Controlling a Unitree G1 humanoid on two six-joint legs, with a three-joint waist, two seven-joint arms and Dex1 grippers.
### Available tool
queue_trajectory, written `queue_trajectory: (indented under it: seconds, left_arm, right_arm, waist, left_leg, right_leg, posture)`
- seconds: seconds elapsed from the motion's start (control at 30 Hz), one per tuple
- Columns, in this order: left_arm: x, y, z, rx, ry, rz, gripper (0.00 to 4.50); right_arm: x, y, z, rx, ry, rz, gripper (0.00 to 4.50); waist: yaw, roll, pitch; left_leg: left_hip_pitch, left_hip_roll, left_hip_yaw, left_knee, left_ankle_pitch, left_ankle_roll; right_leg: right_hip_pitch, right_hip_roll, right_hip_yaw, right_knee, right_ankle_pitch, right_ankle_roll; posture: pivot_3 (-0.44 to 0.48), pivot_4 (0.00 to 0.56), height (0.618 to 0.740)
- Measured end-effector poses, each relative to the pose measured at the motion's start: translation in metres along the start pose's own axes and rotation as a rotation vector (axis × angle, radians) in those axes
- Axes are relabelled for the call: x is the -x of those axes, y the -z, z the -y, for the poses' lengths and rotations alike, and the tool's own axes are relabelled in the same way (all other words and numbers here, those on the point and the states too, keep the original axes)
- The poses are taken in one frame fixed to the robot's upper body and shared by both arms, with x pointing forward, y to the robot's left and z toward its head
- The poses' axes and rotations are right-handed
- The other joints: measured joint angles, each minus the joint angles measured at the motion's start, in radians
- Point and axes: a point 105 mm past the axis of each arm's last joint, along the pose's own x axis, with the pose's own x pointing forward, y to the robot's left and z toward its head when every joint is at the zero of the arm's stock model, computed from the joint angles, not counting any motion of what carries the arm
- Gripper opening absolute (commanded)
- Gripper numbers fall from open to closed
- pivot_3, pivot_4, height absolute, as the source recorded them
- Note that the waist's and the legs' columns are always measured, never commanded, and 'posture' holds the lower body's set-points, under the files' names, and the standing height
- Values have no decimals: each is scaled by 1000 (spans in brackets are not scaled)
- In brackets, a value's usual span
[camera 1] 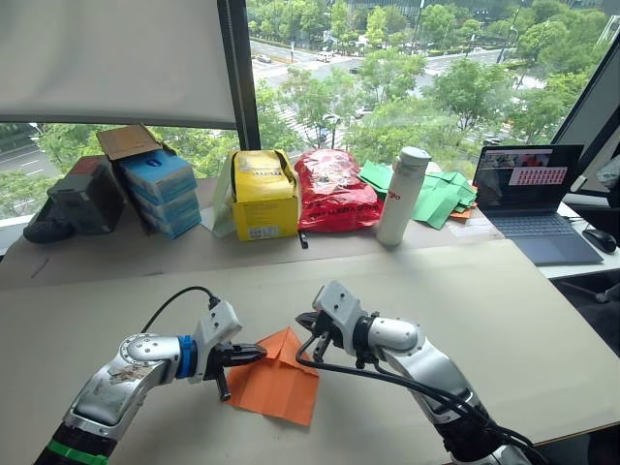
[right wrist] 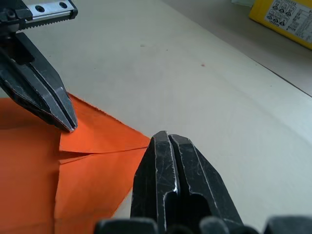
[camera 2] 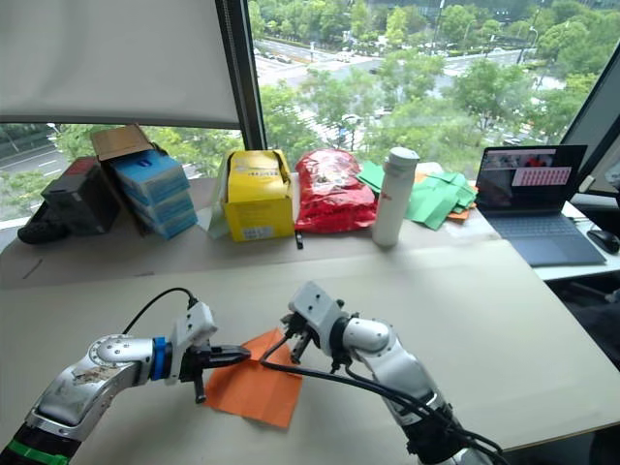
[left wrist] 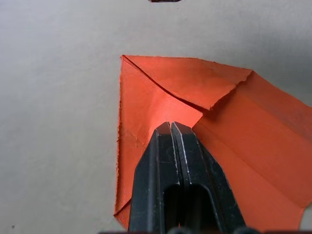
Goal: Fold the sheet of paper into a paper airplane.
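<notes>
Though flat, sheet of paper (camera 1: 276, 386) shows folded corner flaps (ragged edges); left claw (camera 1: 254, 356), right claw (camera 1: 308, 321) closed, empty.

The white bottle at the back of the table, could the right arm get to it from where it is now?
Probably not without moving closer. The bottle stands far back beside the red bag, while the right gripper sits low by the orange paper. Nothing stands in between; the distance looks like the problem.

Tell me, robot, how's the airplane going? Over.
Left end effector shut, pressing folded flap. Right end effector shut beside the tip. Orange sheet of paper partly folded. Nothing in the way.
</notes>
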Motion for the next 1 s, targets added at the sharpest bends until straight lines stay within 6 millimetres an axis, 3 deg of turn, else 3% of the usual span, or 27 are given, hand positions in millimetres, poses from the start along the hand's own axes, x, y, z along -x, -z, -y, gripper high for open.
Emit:
queue_trajectory:
  seconds: [0.4,0.63,0.83,1.0]
  left_arm:
    - [-3,2,-2,-83,2,-3,39]
    - [-3,4,-2,-78,1,-4,39]
    - [-3,7,-1,-67,-8,-9,39]
    - [-4,6,0,-72,-6,-7,39]
  right_arm:
    - [47,47,-36,45,-244,-208,0]
    - [49,48,-45,139,-285,-230,0]
    - [31,43,-59,111,-292,-176,0]
    - [40,43,-57,63,-311,-178,0]
  waist:
    - [13,0,0]
    - [14,-1,-1]
    - [11,-1,-1]
    - [15,-1,-1]
  left_leg:
    - [2,0,1,2,0,1]
    - [6,1,0,2,-1,2]
    - [17,3,0,-1,-2,1]
    - [16,3,0,0,-3,2]
  right_leg:
    - [3,-1,0,0,0,0]
    - [7,-1,0,-1,0,0]
    - [18,0,-1,-3,-3,0]
    - [17,0,-2,-3,-3,0]
  posture:
    - [0,150,740]
    - [0,150,740]
    - [0,150,740]
    - [0,150,740]
